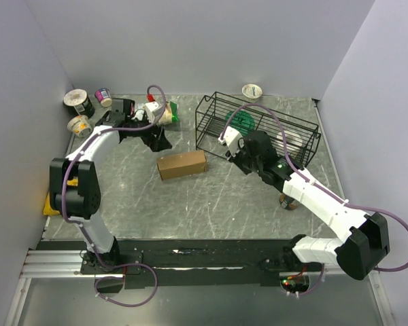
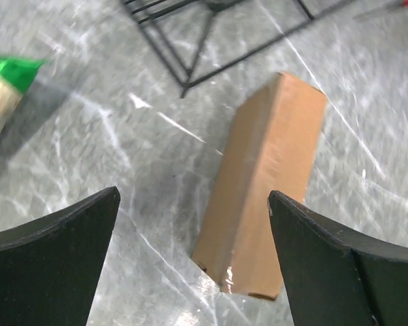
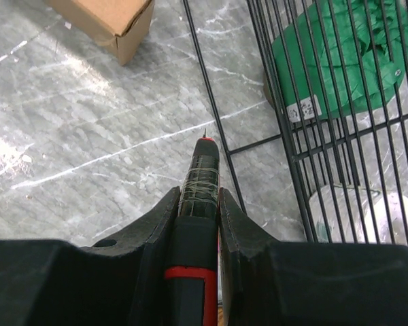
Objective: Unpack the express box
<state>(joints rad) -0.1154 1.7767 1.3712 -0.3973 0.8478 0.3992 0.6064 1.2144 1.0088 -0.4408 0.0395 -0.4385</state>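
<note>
We judge the box light, stiff cardboard, likely to slide on the glossy desk. Its flaps look closed, so pinching across the long sides seems best. It lies flat just ahead of the left end effector, whose jaws stand wide and empty, and ahead-left of the right end effector, which is clamped on a slim black tool. A wire basket sits just right of that one, and plain walls close us in.

Plain matt brown cardboard for the box. Smooth grey marbled worktop with pale streaks and a faint sheen. Thin black metal wire, lightly glossy, for the basket. Shiny crinkled green plastic on the bag inside it. Matt black tool with a red band.
</note>
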